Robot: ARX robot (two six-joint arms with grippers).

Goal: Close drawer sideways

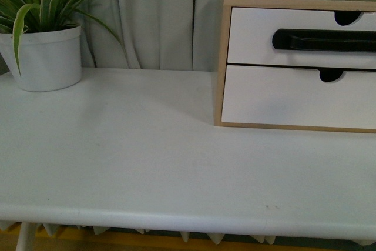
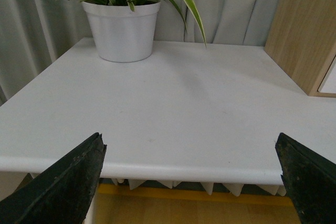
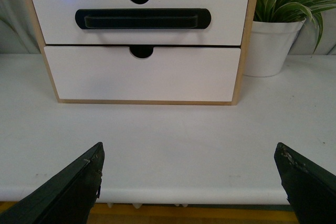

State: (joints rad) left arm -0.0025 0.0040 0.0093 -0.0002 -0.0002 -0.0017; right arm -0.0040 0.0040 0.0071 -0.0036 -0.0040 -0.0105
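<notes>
A plant (image 1: 41, 33) sits at the bench's (image 1: 147, 163) back left corner. The drawer (image 1: 302, 36) is up top in the cabinet (image 1: 222, 57), at the back right. Both hands, left (image 2: 191, 182) and right (image 3: 191, 182), are spread apart, holding nothing.

Matt white drawer (image 3: 139, 19), glossy black handle (image 3: 143, 18), wood cabinet (image 3: 37, 24).

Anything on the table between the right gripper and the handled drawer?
No. In the right wrist view, only bare white table lies between the open right gripper and the drawer.
</notes>
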